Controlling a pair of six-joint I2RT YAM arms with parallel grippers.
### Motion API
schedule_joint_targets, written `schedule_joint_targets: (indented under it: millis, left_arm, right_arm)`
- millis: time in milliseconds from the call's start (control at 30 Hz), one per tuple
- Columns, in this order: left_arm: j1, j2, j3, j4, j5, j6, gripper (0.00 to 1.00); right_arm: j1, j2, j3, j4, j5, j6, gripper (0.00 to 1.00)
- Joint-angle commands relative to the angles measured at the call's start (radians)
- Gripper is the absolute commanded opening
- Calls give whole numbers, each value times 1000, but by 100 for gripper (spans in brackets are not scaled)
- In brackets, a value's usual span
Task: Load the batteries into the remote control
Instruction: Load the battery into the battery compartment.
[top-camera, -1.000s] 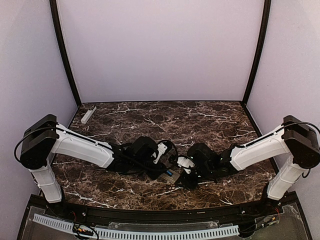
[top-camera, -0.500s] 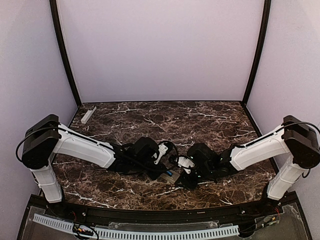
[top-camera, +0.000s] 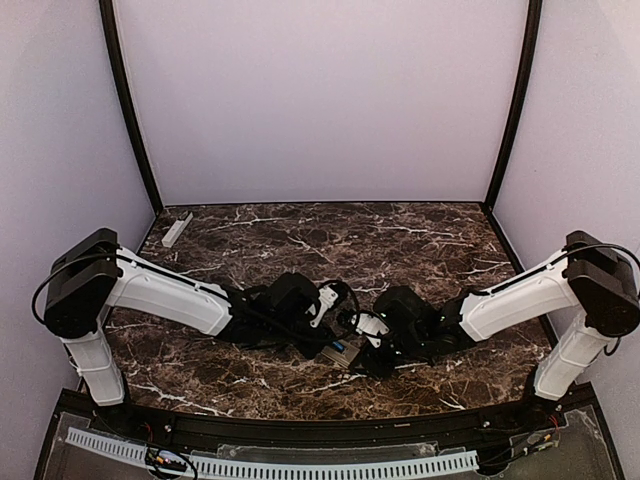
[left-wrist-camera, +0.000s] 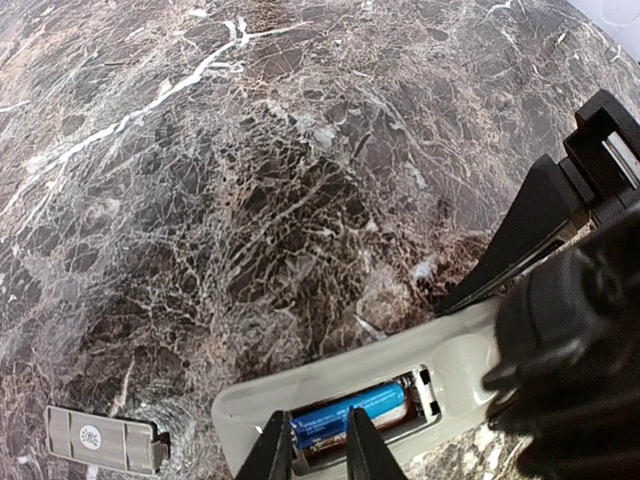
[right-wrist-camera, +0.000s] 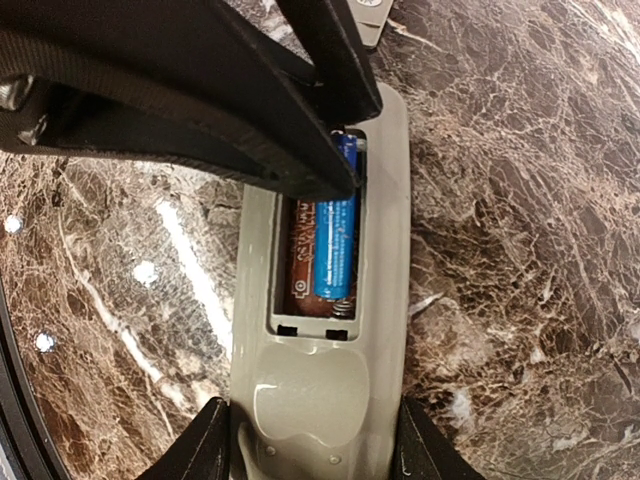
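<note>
Left wrist: slim blue cylindrical battery (left-wrist-camera: 350, 412) lying inside pale oblong plastic remote control (left-wrist-camera: 300, 385); left gripper (left-wrist-camera: 318, 448) straddling it (grip unclear), right gripper (right-wrist-camera: 312, 445) clamping remote; probably needs pressing down flat, gently.

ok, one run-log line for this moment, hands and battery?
right hand: clamps remote control, back up | left hand: astride battery | battery: one in open bay | cover: off, on table

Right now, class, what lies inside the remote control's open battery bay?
One blue battery beside a bare brown slot. The left jaws cover the far end, hiding anything there.
</note>
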Motion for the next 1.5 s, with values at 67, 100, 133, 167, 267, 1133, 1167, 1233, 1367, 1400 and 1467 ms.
schedule_joint_targets:
  millis: [67, 100, 133, 167, 267, 1133, 1167, 1233, 1367, 1400, 1467]
  left_arm:
    - [-8, 16, 25, -27, 4, 11, 20]
    - [-8, 15, 24, -27, 4, 9, 20]
    - [-8, 16, 23, -27, 4, 7, 20]
    - [-9, 16, 22, -28, 4, 5, 20]
    - [-11, 18, 19, -27, 3, 1, 19]
    - [-59, 72, 17, -26, 34, -37, 11]
    - [-60, 74, 16, -26, 33, -37, 11]
    - [-62, 74, 10, -24, 25, -39, 12]
    - [-61, 48, 10, -24, -24, -30, 18]
    - [-59, 32, 21, -29, -29, -22, 19]
    - [-54, 5, 34, -45, -34, -6, 23]
  right_arm:
    - [12, 36, -21, -44, -9, 16, 29]
    - [11, 36, -21, -44, -9, 17, 29]
    - [11, 36, -21, -44, -9, 17, 29]
    - [11, 36, -21, -42, -9, 17, 29]
    - [12, 36, -21, -44, -8, 17, 29]
    - [12, 43, -11, -12, -9, 26, 25]
    - [11, 43, -11, -11, -10, 26, 25]
    - [11, 43, -11, -9, -11, 26, 25]
    - [12, 39, -18, -15, -7, 19, 25]
    - [11, 34, -22, -17, -5, 13, 25]
    - [10, 19, -32, -16, -3, -2, 24]
